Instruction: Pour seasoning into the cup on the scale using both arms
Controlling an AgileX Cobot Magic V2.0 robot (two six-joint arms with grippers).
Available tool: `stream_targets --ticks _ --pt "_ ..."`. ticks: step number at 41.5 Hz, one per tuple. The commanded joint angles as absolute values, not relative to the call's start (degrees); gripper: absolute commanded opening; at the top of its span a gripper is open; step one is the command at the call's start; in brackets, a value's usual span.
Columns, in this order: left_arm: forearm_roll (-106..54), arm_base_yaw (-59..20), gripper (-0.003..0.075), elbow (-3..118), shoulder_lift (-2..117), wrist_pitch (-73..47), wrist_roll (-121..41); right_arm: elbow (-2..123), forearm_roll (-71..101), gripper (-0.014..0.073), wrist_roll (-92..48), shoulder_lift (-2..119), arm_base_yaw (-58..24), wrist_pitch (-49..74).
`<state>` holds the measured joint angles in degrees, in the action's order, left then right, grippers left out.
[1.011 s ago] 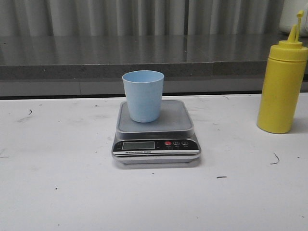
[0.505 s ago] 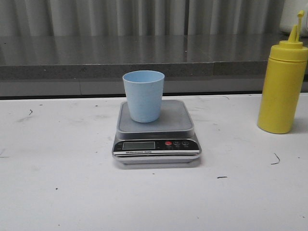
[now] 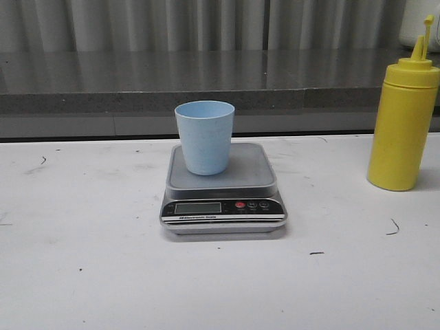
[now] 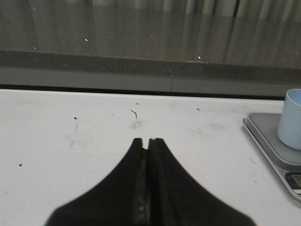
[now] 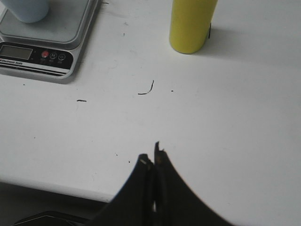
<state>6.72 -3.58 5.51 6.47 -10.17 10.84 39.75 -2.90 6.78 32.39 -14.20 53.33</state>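
A pale blue cup (image 3: 204, 136) stands upright on the platform of a silver-grey scale (image 3: 223, 196) at the table's middle. A tall yellow squeeze bottle of seasoning (image 3: 402, 117) stands upright at the right, apart from the scale. Neither arm shows in the front view. In the left wrist view my left gripper (image 4: 147, 141) is shut and empty over bare table, with the cup (image 4: 291, 117) and scale (image 4: 273, 141) off to one side. In the right wrist view my right gripper (image 5: 153, 153) is shut and empty near the table's front edge; the bottle (image 5: 190, 23) and scale (image 5: 47, 37) lie beyond it.
A grey ledge (image 3: 206, 82) with a corrugated wall behind runs along the table's back edge. The white tabletop (image 3: 89, 261) bears small dark scuff marks. The table's front edge (image 5: 47, 186) shows in the right wrist view.
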Motion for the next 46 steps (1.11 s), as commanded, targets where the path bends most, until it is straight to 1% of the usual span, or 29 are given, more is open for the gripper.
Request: stream_targets --ticks 1,7,9,31,38,46 --pt "6.47 -1.25 -0.0020 3.25 3.29 -0.52 11.04 41.12 -3.28 -0.0069 6.42 32.55 -14.30 50.18" --pt "6.47 -0.52 -0.0020 -1.45 -0.28 5.54 11.04 41.12 -3.28 -0.0069 6.42 32.55 -14.30 50.18" --pt "6.47 -0.52 -0.0020 -1.32 -1.36 4.08 11.04 41.12 -3.28 -0.0069 6.42 32.55 -14.30 50.18" --pt "6.47 -0.43 -0.0020 -1.32 -1.43 4.48 11.04 41.12 -3.28 -0.0069 6.42 32.61 -14.30 50.37" --pt "2.71 -0.43 -0.0020 -1.32 -1.43 4.27 4.88 41.12 -3.28 -0.0069 6.42 32.61 -14.30 50.37" --pt "2.71 -0.43 -0.0020 -1.32 -1.43 4.27 4.76 41.12 -3.28 -0.0069 6.42 32.61 -14.30 50.37"
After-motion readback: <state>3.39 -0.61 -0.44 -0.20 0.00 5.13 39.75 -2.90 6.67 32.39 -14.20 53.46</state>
